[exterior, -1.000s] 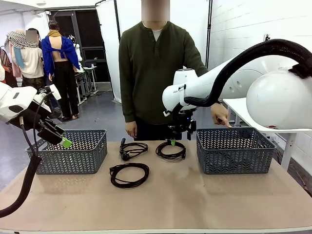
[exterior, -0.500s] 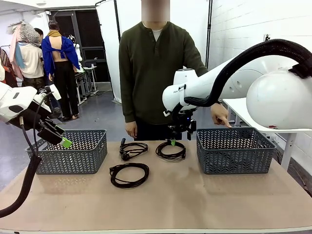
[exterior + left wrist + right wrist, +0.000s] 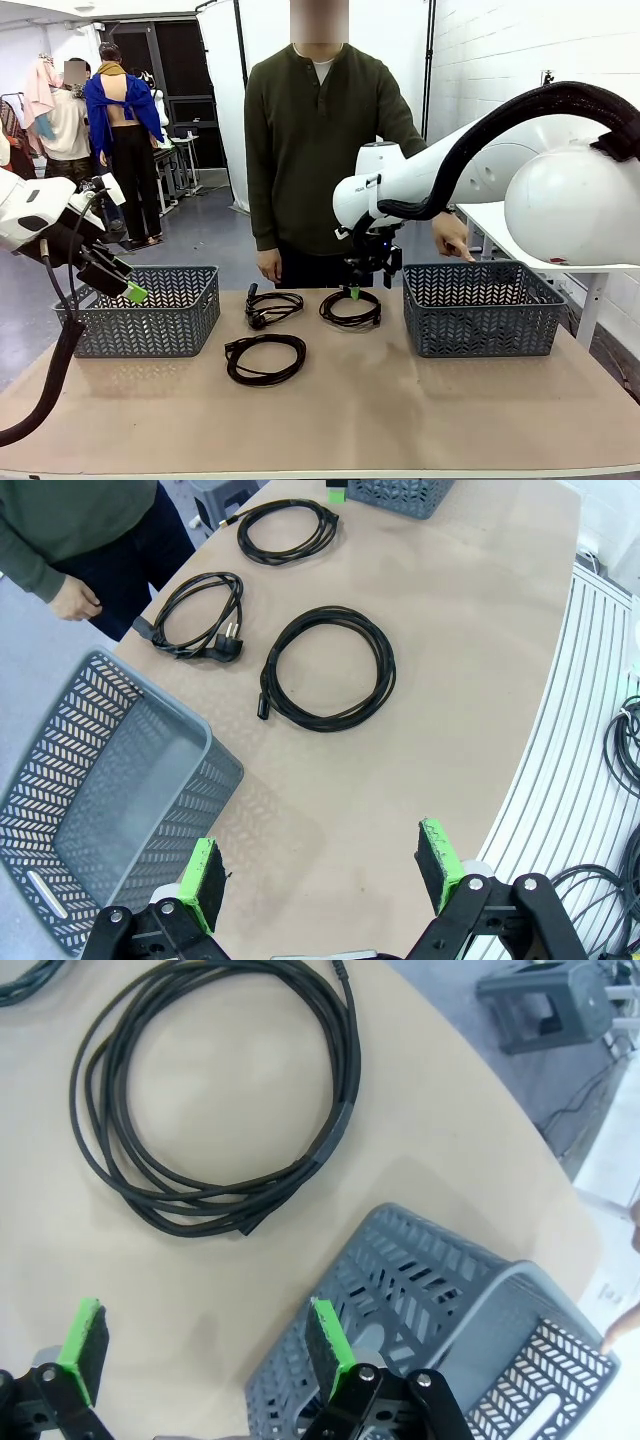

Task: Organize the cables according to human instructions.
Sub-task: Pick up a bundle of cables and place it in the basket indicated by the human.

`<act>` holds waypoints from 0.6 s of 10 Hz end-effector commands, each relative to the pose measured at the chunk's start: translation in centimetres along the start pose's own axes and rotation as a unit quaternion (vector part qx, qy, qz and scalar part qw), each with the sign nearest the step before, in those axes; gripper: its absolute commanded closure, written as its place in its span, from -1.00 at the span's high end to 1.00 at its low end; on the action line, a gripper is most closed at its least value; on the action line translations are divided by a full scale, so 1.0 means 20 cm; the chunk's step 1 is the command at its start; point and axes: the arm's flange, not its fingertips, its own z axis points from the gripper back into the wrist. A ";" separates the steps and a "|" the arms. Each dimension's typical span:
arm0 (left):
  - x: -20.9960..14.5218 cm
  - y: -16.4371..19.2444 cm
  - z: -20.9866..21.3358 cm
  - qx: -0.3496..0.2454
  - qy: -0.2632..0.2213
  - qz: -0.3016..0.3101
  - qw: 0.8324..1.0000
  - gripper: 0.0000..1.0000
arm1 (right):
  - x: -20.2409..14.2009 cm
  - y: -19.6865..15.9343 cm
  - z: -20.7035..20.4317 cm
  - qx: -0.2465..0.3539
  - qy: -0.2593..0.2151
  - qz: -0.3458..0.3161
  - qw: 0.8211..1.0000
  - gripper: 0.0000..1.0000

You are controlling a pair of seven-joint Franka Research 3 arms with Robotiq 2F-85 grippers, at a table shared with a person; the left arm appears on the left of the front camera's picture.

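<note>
Left gripper (image 3: 320,868): pads spread wide, empty, raised by left basket (image 3: 150,322).
Cables, three coils mid-table (image 3: 400,420): plug coil (image 3: 272,307) and far coil (image 3: 350,309) toward far edge, near coil (image 3: 265,359) closer.
Right gripper (image 3: 200,1345): wide open, empty, above far coil.
Right basket (image 3: 480,312): contents hidden behind its wall.

Far behind and above the left pincer (image 3: 130,280), the background person in the pale top (image 3: 68,125) has the light patterned cloth (image 3: 40,85) off to one side. A second ago it hung beside that person's bare head at about shoulder height, and half a second ago it was at about head height. Now it hangs bunched at shoulder height on that person's far side, further out to the pincer's left, and the person has shifted a little towards the pincer's right.
</note>
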 end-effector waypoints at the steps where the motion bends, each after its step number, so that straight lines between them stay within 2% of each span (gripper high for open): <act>1: -0.01 0.01 0.00 -0.006 -0.005 0.000 1.000 1.00 | 0.06 -0.02 -0.06 -0.005 -0.009 -0.023 1.000 1.00; 6: -0.01 0.01 0.00 -0.006 -0.005 0.000 1.000 1.00 | 0.16 -0.02 -0.15 -0.022 -0.015 -0.055 0.998 1.00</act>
